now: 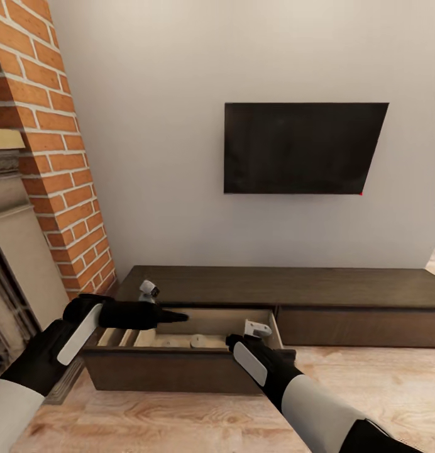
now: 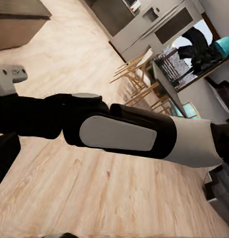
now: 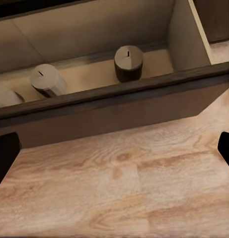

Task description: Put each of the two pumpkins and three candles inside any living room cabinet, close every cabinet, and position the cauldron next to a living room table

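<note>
Candles [image 3: 128,63] sitting upright inside open cabinet [image 1: 180,368] drawer. Right gripper [image 1: 239,343] spread wide, hanging just outside drawer front, so it's nearer for push shut. Left gripper [image 1: 173,316] over drawer, can't tell its spread.

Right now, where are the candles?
The candles stand in a row inside the cabinet's open left drawer, behind its front panel and below the TV; head view shows both arms reaching over it.
</note>
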Controlling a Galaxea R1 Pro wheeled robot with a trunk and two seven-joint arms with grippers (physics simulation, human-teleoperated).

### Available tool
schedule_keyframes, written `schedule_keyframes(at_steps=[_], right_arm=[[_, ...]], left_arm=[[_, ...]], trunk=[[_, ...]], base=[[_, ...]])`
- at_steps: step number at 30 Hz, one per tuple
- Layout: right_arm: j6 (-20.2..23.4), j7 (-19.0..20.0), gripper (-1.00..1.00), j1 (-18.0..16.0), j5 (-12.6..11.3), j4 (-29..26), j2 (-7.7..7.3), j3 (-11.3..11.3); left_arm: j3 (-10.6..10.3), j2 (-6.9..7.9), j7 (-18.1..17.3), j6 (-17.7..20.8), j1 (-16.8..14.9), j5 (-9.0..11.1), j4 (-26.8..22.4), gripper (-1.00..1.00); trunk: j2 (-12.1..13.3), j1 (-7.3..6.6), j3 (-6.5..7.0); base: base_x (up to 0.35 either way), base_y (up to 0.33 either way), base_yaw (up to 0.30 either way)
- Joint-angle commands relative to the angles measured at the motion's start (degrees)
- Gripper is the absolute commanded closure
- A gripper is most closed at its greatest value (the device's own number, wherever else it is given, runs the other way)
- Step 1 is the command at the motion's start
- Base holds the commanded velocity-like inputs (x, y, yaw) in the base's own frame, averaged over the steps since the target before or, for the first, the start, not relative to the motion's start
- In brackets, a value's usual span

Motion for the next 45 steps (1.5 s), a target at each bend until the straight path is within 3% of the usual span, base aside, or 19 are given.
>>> schedule_keyframes(at_steps=[1,5,9,10,17,18,21,23,25,26,28,29,32,33,39,43,45], right_arm=[[-0.3,-0.4,-1.00,0.5,-0.1,-0.1,-0.09,0.3],[-5.0,0.3,-1.00,3.7,0.2,-0.1,-0.32,0.3],[-7.9,1.9,-1.00,5.4,0.3,-0.1,-0.35,0.3],[-8.7,2.6,-1.00,6.0,0.4,-0.1,-0.33,0.4],[-10.0,3.8,-1.00,7.3,0.5,-0.1,-0.63,0.3],[-10.1,3.9,-1.00,7.5,0.5,-0.1,-0.70,0.3],[-10.2,3.9,-1.00,7.7,0.5,-0.1,-0.79,0.3],[-10.2,4.0,-1.00,7.9,0.5,-0.1,-0.89,0.3],[-10.2,4.0,-1.00,8.0,0.5,-0.1,-0.90,0.3],[-10.3,4.0,-1.00,8.0,0.6,-0.1,-0.91,0.3],[-10.3,4.0,-1.00,8.0,0.6,-0.1,-0.93,0.3],[-10.3,4.0,-1.00,8.0,0.6,0.0,-0.93,0.3],[-10.3,4.0,-1.00,8.0,0.6,0.0,-0.93,0.4],[-10.3,4.0,-1.00,8.0,0.9,0.0,-0.93,0.4],[-10.4,4.0,-1.00,8.0,4.7,1.1,-0.84,0.6],[-10.8,4.0,-1.00,8.1,7.6,4.9,-0.55,0.7],[-11.0,4.0,-1.00,8.1,8.2,5.6,-0.45,0.8]], left_arm=[[-0.1,0.04,0.5,0.3,0.6,-0.8,0.1,-1.00],[0.3,-0.05,3.6,-4.0,5.7,-6.0,0.4,-1.00],[0.5,-0.08,7.4,-6.8,8.3,-8.3,0.5,-1.00],[0.5,-0.16,9.8,-8.2,9.5,-8.8,0.5,-1.00],[0.7,-0.52,20.8,-14.0,13.0,-9.6,0.6,-1.00],[0.7,-0.64,23.7,-14.9,13.5,-9.5,0.6,-1.00],[1.1,-0.78,28.6,-15.8,13.8,-9.5,0.5,-1.00],[2.6,-0.92,36.4,-16.4,14.1,-9.4,0.5,-1.00],[3.4,-1.33,41.3,-17.0,14.1,-9.5,0.5,-1.00],[3.9,-2.52,47.1,-18.1,14.1,-9.6,0.5,-1.00],[4.2,-4.16,53.0,-19.6,14.1,-9.7,0.4,-1.00],[4.2,-5.97,59.4,-21.8,14.2,-9.8,0.4,-1.00],[4.1,-8.18,68.1,-26.2,14.2,-10.0,0.6,-1.00],[4.0,-9.38,72.3,-29.6,14.3,-10.1,1.6,-1.00],[2.0,-11.32,78.1,-39.9,14.3,-10.2,9.5,-1.00],[-4.1,-11.83,79.6,-52.6,14.3,-10.2,18.2,-1.00],[-5.7,-11.90,79.8,-55.9,14.3,-10.3,20.3,-1.00]], trunk=[[0.4,-0.25,0.13],[2.0,-1.13,0.84],[3.6,-2.01,1.56],[4.0,-2.23,1.74],[6.8,-3.77,3.00],[7.2,-3.99,3.18],[8.4,-4.65,3.72],[9.2,-5.09,4.07],[10.0,-5.52,4.43],[10.4,-5.74,4.61],[11.2,-6.18,4.97],[11.6,-6.40,5.15],[12.8,-7.06,5.69],[13.2,-7.28,5.87],[14.0,-7.72,6.23],[14.0,-7.72,6.23],[14.0,-7.72,6.23]], base=[[-0.202,0.023,0.000],[-0.173,0.011,0.000],[-0.104,0.004,0.000],[-0.047,0.002,0.000],[-0.019,0.001,0.000],[-0.005,0.000,0.000],[-0.003,0.000,0.000],[-0.001,0.000,0.000],[0.000,0.000,0.000],[0.000,0.000,0.000],[0.000,0.000,0.000],[0.000,0.000,0.000],[0.000,0.000,0.000],[0.000,0.000,0.000],[0.000,0.000,0.000],[0.000,0.000,0.000],[0.000,0.000,0.000]])
